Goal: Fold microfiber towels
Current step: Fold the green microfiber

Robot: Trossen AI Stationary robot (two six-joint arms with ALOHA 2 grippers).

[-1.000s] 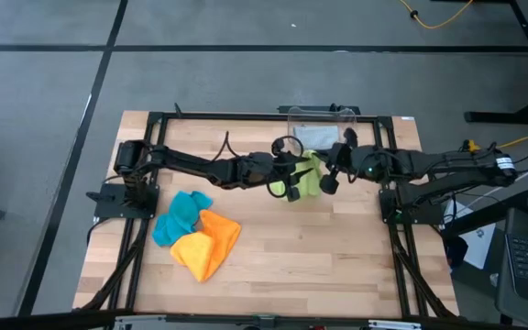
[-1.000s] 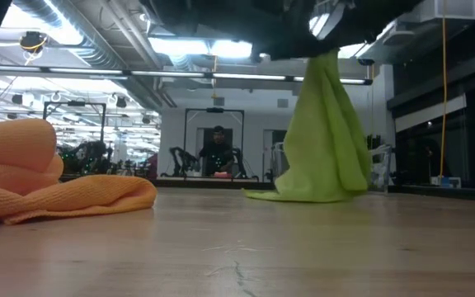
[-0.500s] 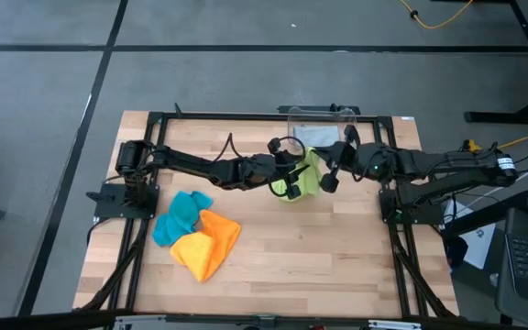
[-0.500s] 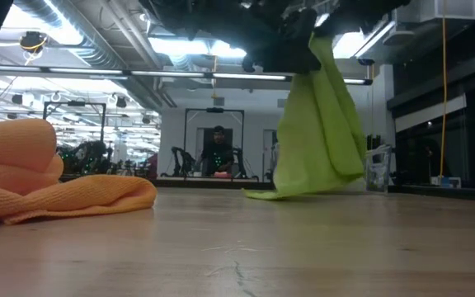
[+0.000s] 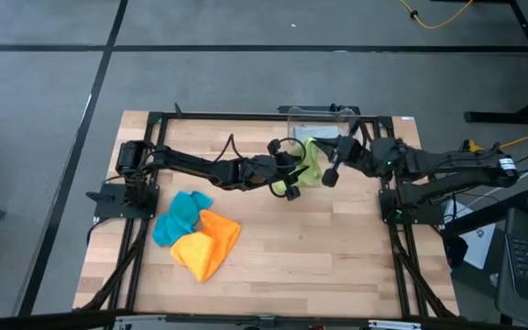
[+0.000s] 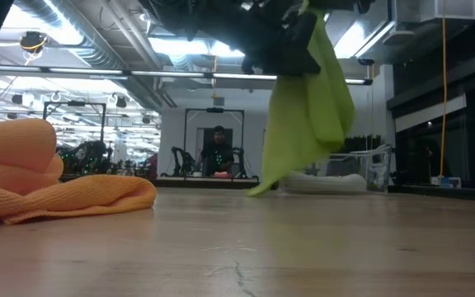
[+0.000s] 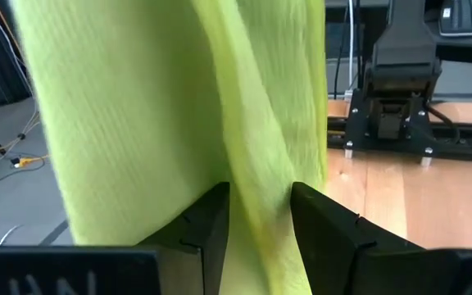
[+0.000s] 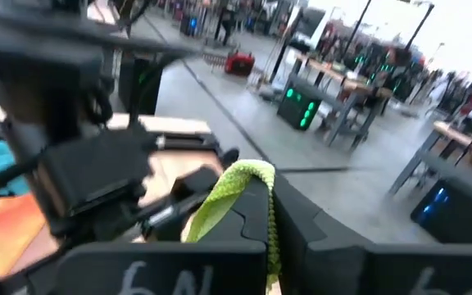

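The lime green towel [image 5: 311, 163] hangs in the air at the far middle of the table, between my two grippers. In the low view the towel [image 6: 308, 107] hangs long, and its lowest corner [image 6: 258, 190] is at the table top. My right gripper [image 5: 329, 174] is shut on its top. My left gripper [image 5: 291, 189] is part open around it just below. The teal towel [image 5: 180, 215] and the orange towel [image 5: 211, 244] lie crumpled at the near left. A light grey cloth [image 6: 324, 183] lies in the clear plastic bin behind the green one. My left gripper has a hanging fold of the green towel [image 7: 256, 164] between its two fingers [image 7: 211, 225], several layers thick. The fingers come level from the table's left side. The towel hangs down past them. My right gripper pinches an edge at the towel's top [image 8: 240, 179] between its two fingertips. It comes from the table's right side. The towel hangs slack below it, almost all of it off the table.
A clear plastic bin [image 5: 320, 122] stands at the far edge, just behind the grippers; it also shows in the low view [image 6: 378, 169]. Black frame rails run along the table's left and right sides. The orange towel [image 6: 52, 177] fills the low view's left.
My right gripper has gone up and toward the far edge with the green towel. The towel's lower part, which lay spread on the table, has been lifted; only its lowest corner is still at the table top. My left gripper has hardly moved.
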